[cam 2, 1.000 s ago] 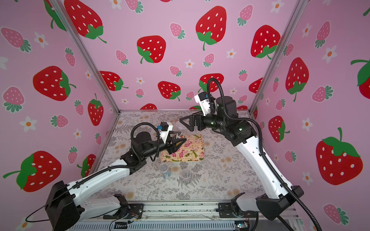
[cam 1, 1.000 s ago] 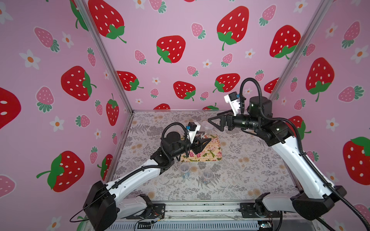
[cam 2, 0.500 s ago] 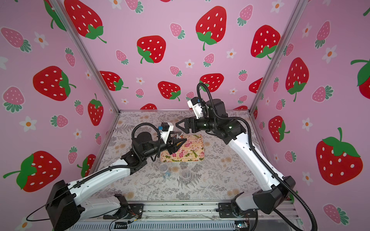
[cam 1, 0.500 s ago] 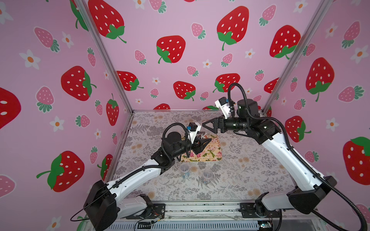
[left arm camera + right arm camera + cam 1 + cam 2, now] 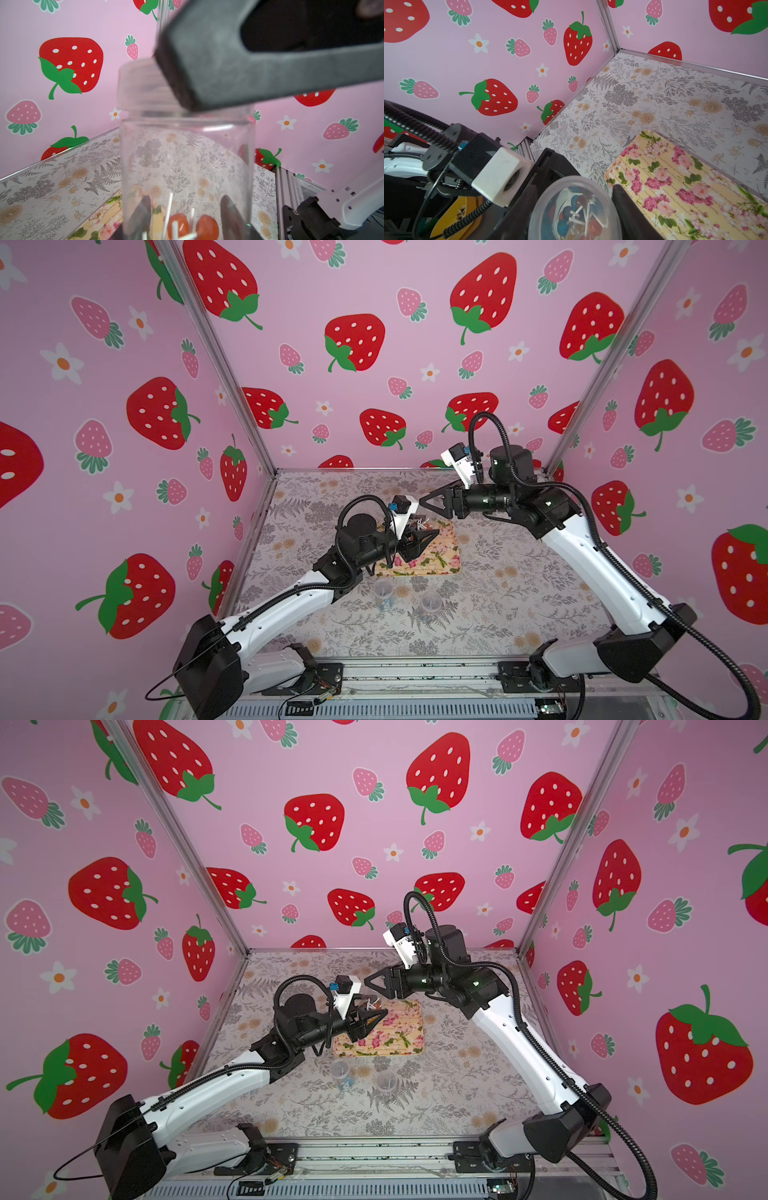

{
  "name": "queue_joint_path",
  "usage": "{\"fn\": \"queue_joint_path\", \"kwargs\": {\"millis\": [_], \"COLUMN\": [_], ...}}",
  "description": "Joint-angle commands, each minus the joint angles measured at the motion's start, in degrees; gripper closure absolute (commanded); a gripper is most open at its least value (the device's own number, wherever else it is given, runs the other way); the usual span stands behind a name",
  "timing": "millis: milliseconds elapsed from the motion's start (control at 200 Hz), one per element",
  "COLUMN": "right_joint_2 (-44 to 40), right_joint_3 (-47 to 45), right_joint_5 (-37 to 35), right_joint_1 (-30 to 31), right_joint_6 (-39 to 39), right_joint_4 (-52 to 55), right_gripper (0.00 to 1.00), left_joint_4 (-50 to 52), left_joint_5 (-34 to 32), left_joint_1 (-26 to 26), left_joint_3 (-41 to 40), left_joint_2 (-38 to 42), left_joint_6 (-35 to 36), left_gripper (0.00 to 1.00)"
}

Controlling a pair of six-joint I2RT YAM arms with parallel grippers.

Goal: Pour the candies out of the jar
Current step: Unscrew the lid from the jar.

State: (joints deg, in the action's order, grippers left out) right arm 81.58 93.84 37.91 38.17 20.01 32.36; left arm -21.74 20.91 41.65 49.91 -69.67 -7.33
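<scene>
Pink walls (image 5: 374, 290) printed with red and pale-pink strawberries, green leaves and white orange-centred flowers; whitish surface (image 5: 519, 593) with grey fern and tan rose print. Yellow tray (image 5: 675, 187) with pink roses and green leaves. Clear jar (image 5: 187, 155) with a frosted-clear lid; candies (image 5: 578, 216) have blue, orange-red and dark heads on white sticks; arms (image 5: 282, 610) white with black joints and cables.
</scene>
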Motion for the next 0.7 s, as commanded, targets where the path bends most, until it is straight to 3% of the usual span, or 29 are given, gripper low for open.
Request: {"fn": "queue_joint_path", "kwargs": {"millis": [0, 175, 345, 550, 680, 695], "right_joint_2": [0.24, 3.57, 4.62, 5.34, 4.56, 4.48], "right_joint_3": [2.84, 9.01, 11.68, 12.09, 11.07, 10.95], "right_joint_5": [10.60, 23.73, 29.61, 30.71, 29.27, 29.05], "right_joint_1": [-1.05, -4.28, -4.47, -4.44, -4.45, -4.43], "right_joint_6": [-8.39, -16.14, -22.87, -22.91, -23.00, -23.00], "right_joint_4": [-3.55, -2.62, -2.52, -2.26, -1.41, -1.42], "right_gripper": [0.53, 0.53, 0.53, 0.53, 0.49, 0.44], "left_joint_4": [2.95, 3.75, 4.14, 2.90, -0.14, -0.48], "left_joint_5": [12.36, 21.68, 26.81, 25.19, 22.11, 21.58], "left_joint_1": [0.45, 0.47, 0.66, 0.98, 1.36, 1.41], "left_joint_3": [4.98, 6.55, 7.63, 6.90, 5.28, 5.09], "left_joint_2": [1.38, 2.88, 3.60, 2.97, 3.03, 3.05], "left_joint_6": [0.02, -3.92, -5.54, -5.23, -5.67, -5.63], "left_gripper": [0.62, 0.62, 0.62, 0.62, 0.62, 0.62]}}
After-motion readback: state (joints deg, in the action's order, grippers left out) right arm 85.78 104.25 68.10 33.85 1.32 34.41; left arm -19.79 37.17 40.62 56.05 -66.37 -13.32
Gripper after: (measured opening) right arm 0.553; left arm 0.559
